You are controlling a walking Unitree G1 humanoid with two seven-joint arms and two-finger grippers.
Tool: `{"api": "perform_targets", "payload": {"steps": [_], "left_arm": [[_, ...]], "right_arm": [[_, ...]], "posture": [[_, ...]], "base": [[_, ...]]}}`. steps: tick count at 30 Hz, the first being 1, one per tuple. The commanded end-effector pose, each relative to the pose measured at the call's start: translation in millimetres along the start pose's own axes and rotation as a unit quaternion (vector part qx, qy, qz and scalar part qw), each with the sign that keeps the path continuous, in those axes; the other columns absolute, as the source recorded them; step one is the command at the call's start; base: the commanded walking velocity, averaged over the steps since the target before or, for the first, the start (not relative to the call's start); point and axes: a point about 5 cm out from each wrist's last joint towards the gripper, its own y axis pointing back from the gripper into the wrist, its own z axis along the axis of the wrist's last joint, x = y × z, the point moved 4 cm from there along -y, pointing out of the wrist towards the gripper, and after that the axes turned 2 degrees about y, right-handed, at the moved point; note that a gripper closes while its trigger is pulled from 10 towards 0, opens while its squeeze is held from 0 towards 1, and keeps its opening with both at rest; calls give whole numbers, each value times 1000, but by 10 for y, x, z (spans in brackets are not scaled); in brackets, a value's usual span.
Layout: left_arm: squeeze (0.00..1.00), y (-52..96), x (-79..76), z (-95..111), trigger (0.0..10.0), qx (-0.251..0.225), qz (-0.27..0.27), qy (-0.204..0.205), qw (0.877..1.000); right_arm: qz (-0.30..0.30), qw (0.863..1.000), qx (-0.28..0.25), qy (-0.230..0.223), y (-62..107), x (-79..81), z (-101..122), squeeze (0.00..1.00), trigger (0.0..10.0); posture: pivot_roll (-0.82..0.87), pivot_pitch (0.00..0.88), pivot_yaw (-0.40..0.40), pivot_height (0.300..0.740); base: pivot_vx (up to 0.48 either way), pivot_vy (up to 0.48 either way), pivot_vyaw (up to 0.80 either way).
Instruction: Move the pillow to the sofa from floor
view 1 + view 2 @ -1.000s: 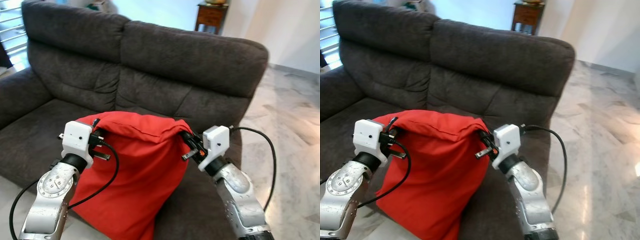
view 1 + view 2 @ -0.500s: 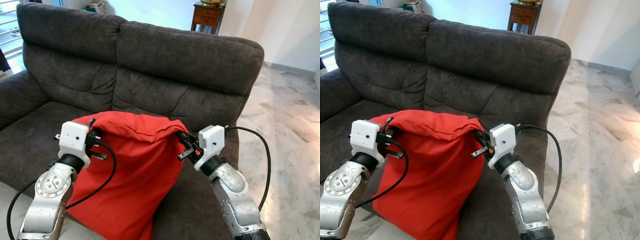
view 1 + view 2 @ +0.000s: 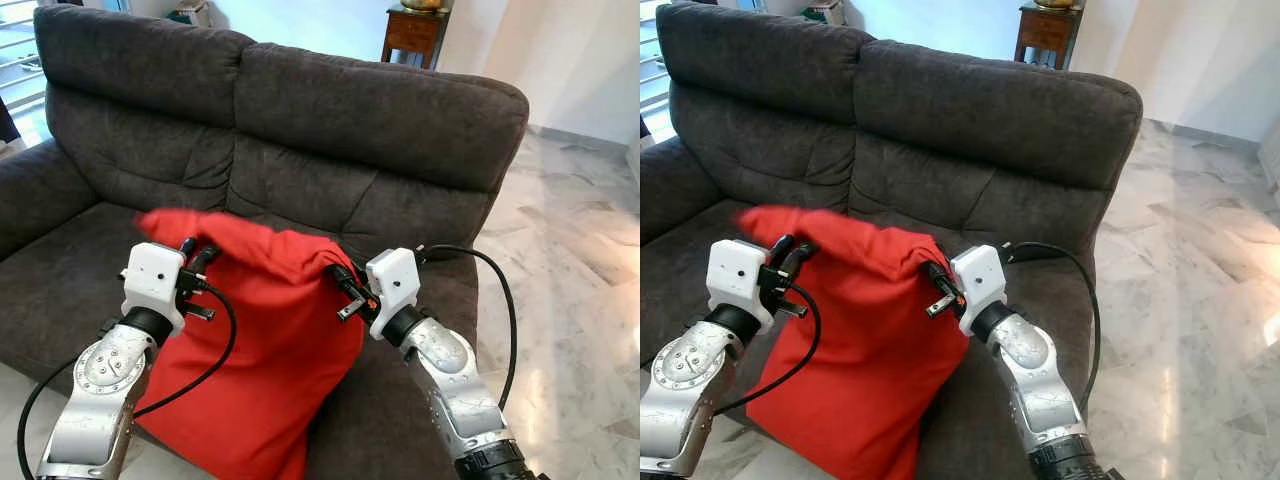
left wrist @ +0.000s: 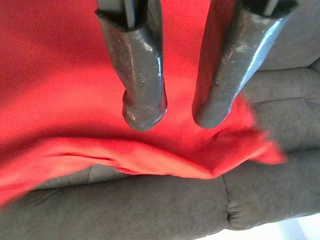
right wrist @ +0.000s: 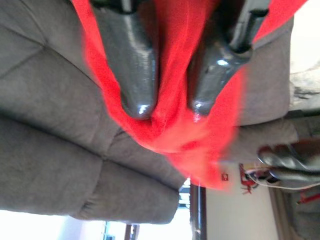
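Red pillow (image 3: 265,350) hangs against the sofa (image 3: 330,130) seat's near edge, its bottom corner cut off. Your left gripper (image 3: 200,262) is open and your right gripper (image 3: 338,277) pinches the pillow's top edge, fabric between its fingers.

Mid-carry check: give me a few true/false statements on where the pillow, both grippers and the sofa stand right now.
1. The red pillow hangs in front of the dark grey sofa. True.
2. The right gripper pinches red fabric between its fingers. True.
3. The pillow lies flat on the seat cushion. False: it hangs upright from its top edge, its lower end below the seat front.
4. The left gripper is down at the pillow's bottom corner. False: it is at the pillow's top edge.
5. A wooden side table stands behind the sofa. True.
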Motion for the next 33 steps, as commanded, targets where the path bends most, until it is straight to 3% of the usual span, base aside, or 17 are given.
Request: {"api": "perform_targets", "payload": {"steps": [1, 6, 7, 8, 10, 13, 16, 17, 21, 22, 23, 24, 27, 28, 29, 32, 33], "left_arm": [[1000, 4, -27, 15, 10000, -1, -8, -13, 1000], [1000, 2, -40, 9, 10000, 0, -11, -14, 1000], [1000, 3, -50, 4, 10000, 1, -12, -14, 1000], [1000, 4, -64, -5, 10000, 2, -13, -13, 1000], [1000, 5, -77, -17, 10000, 4, -14, -13, 1000], [1000, 45, -91, -160, 10000, 26, -11, -1, 1000], [0, 120, -79, -329, 10000, 53, -9, 1, 999], [0, 199, -55, -481, 10000, 77, -3, 4, 997], [0, 425, 9, -850, 10000, 141, 14, 19, 990], [0, 425, 9, -850, 10000, 141, 14, 19, 990], [0, 532, 19, -995, 10000, 168, 18, 19, 985], [0, 577, 18, -1051, 10000, 178, 17, 16, 984], [0, 770, -21, -1275, 10000, 217, 17, 25, 976], [0, 770, -21, -1275, 10000, 217, 17, 25, 976], [0, 887, -43, -1395, 10000, 238, 17, 30, 971], [0, 1047, -71, -1520, 10000, 263, 11, 23, 964], [0, 1207, -56, -1635, 10000, 287, 18, 24, 957]], "right_arm": [[15, 1000, -13, 11, -37, 51, 76, 1000, 10000], [1, 1000, -22, 16, -41, 15, 110, 965, 10000], [-12, 1000, -22, 18, -39, -32, 114, 247, 10000], [-37, 999, -23, 22, -28, -115, 120, 0, 10000], [-61, 998, -25, 24, -14, -198, 126, 0, 10000], [-163, 987, -9, 5, 126, -575, 34, 0, 10000], [-228, 973, 17, -21, 300, -814, -131, 0, 10000], [-280, 958, 47, -42, 493, -997, -317, 0, 10000], [-376, 915, 134, -59, 1061, -1293, -792, 0, 10000], [-376, 915, 134, -59, 1061, -1293, -792, 0, 10000], [-405, 894, 185, -44, 1350, -1360, -1005, 0, 10000], [-415, 885, 207, -38, 1475, -1377, -1091, 0, 10000], [-480, 829, 282, -57, 2116, -1377, -1450, 0, 10000], [-480, 829, 282, -57, 2116, -1377, -1450, 0, 10000], [-504, 800, 319, -59, 2428, -1325, -1595, 0, 10000], [-529, 768, 358, -52, 2786, -1277, -1702, 0, 10000], [-559, 732, 385, -58, 3126, -1235, -1767, 0, 10000]], "posture": [[156, 95, -50, 740], [158, 96, -50, 740], [157, 96, -49, 740], [157, 96, -49, 740], [157, 96, -49, 740], [155, 94, -49, 740], [151, 91, -47, 740], [153, 90, -45, 740], [149, 87, -43, 740], [149, 87, -43, 740], [140, 86, -42, 740], [140, 86, -42, 740], [142, 74, -38, 740], [142, 74, -38, 740], [140, 69, -35, 740], [141, 58, -27, 740], [140, 48, -22, 740]], "base": [[0, 0, 0], [0, 0, 0], [0, 0, 0], [0, 0, 0], [0, 0, 0], [0, 0, 0], [0, 0, 0], [0, 0, 0], [0, 0, 0], [0, 0, 0], [0, 0, 0], [0, 0, 0], [0, 0, 0], [0, 0, 0], [0, 0, 0], [0, 0, 0], [0, 0, 0]]}}
